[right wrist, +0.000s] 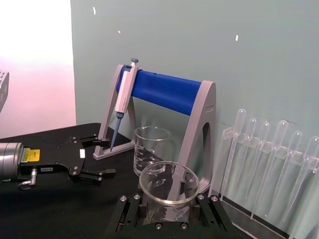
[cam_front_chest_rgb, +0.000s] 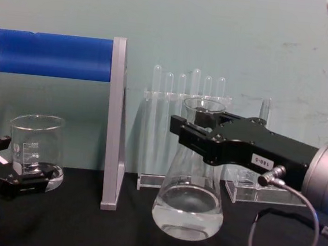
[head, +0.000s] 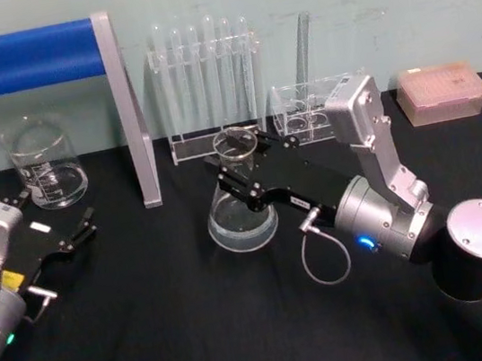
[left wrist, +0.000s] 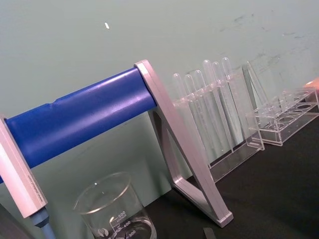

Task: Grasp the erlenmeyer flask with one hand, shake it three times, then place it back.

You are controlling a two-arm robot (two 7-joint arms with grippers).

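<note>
While the flask (head: 243, 221) stands on the table (head: 200, 332) near the tube rack (head: 216, 134), the right gripper (head: 230, 157) clamps its neck; shaking and release look yet to come. The left gripper (head: 54, 216) lies spread, idle.

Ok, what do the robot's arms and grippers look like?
Both are black, two-fingered. The right gripper has a white number label, grey cylindrical wrist and looped grey cable; the left gripper has a plain white tag and yellow sticker. Arm links are silver-grey.

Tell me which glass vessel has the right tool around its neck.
The erlenmeyer flask mid-table: conical, narrow-necked, right tool around its neck. The straight-sided beaker stands apart at far left.
</note>
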